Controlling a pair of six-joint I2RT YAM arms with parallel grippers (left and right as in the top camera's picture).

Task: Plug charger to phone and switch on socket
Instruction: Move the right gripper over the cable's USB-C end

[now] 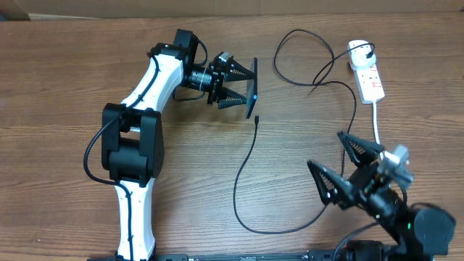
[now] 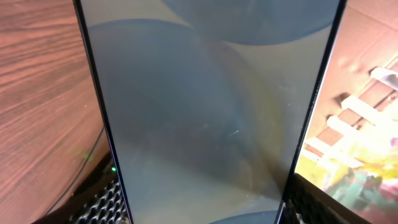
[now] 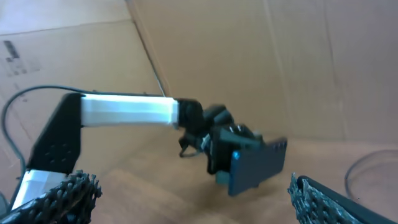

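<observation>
Item: brown wood-grain desk [image 1: 65, 65], backed along its far edge by plain tan cardboard [image 1: 217, 6]. Item: slim rectangular black-edged phone [image 1: 254, 85] with a dim grey-blue glass screen, stood on edge toward the middle of the far edge and seen as a thin dark line from overhead; its screen fills the left wrist view [image 2: 211, 112], and from the right wrist it reads as a tilted blue-grey slab [image 3: 255, 165], seemingly clear of the surface. Item: left gripper [image 1: 245, 87], black, two-fingered, on a white and black arm, clamped across the phone; its ribbed fingers [image 2: 102, 205] show at the phone's lower edges. Item: long thin black charger cable [image 1: 243, 170], looping across the right half of the desk; its small connector tip [image 1: 257, 119] lies on the wood just beside the phone's near end, not inserted. Its plug adapter [image 1: 360, 49] sits in the narrow white power strip [image 1: 370, 78], which lies near the far right corner and carries small red switch markings. A thick white cord [image 1: 377, 123] runs from it toward the near edge. Item: right gripper [image 1: 341, 165], black, near the near right corner, jaws spread wide with nothing between them.
</observation>
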